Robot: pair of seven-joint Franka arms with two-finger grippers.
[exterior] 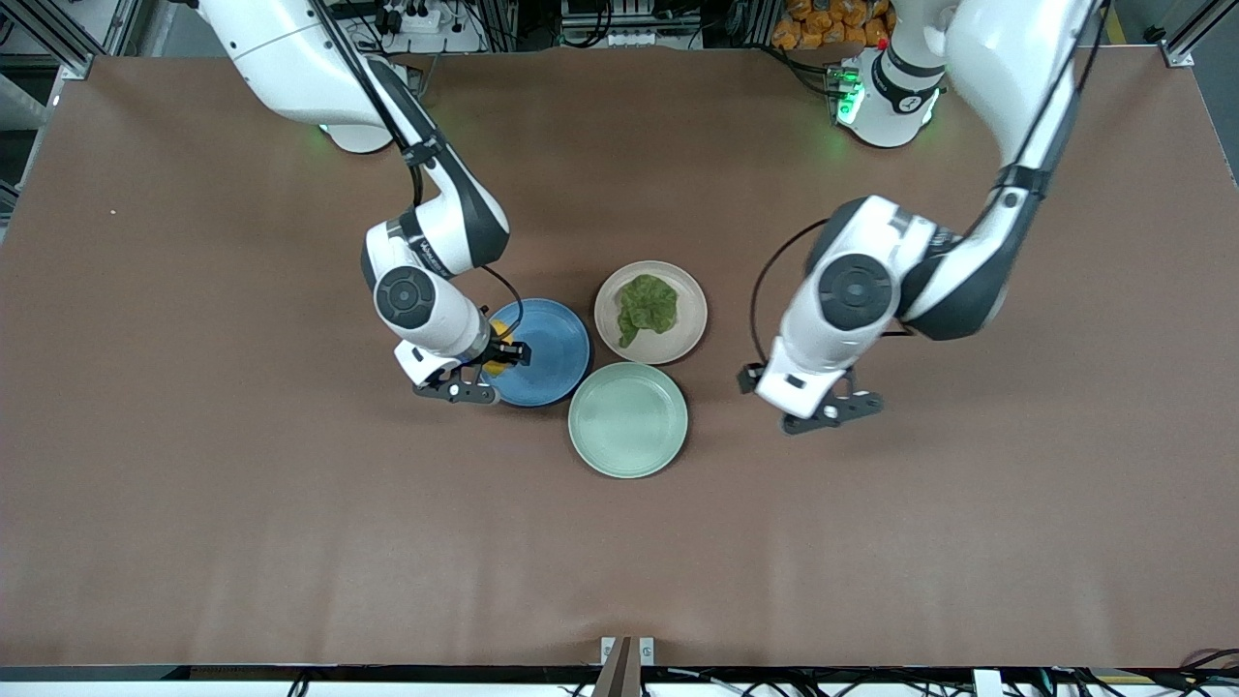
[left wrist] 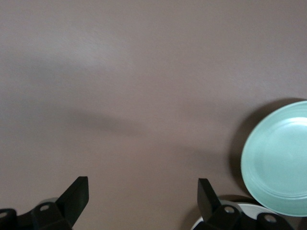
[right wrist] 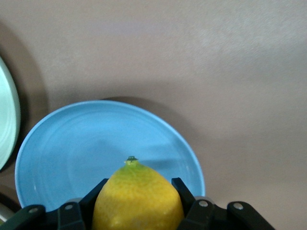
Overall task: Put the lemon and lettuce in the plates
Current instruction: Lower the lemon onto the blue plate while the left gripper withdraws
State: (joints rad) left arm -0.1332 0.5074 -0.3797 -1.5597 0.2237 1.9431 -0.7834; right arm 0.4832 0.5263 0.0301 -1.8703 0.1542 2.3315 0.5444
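My right gripper (exterior: 498,353) is shut on the yellow lemon (right wrist: 138,199), one finger on each side of it. It holds the lemon (exterior: 498,336) just over the blue plate (exterior: 547,353), at the edge toward the right arm's end. Under the lemon, the blue plate (right wrist: 86,143) has nothing lying in it. The dark green lettuce (exterior: 647,305) lies in the beige plate (exterior: 678,339), beside the blue one. My left gripper (exterior: 813,399) hangs open over bare table toward the left arm's end, with nothing between its fingers (left wrist: 76,191).
A mint-green plate (exterior: 628,419) with nothing in it sits nearer the front camera, touching both other plates. Its rim also shows in the left wrist view (left wrist: 280,158) and the right wrist view (right wrist: 7,120). Brown table surface (exterior: 290,503) surrounds the plates.
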